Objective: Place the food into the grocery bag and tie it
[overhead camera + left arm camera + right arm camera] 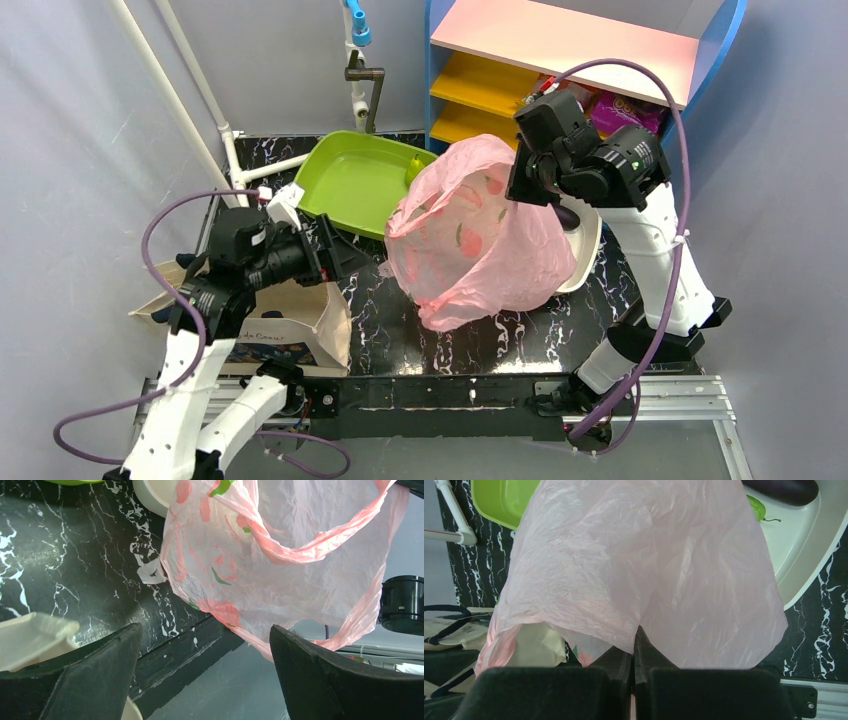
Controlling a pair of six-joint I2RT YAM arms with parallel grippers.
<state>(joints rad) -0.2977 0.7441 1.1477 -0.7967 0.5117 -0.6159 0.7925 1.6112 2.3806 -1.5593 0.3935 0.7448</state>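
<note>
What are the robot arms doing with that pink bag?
The right gripper is pinched shut on the pink bag and holds it up over the table. The left gripper is wide open, pointing at the bag but not touching it. The eggplant and a green vegetable lie on the white plate behind the bag, so they are not packed yet, and the bag is not tied.
</note>
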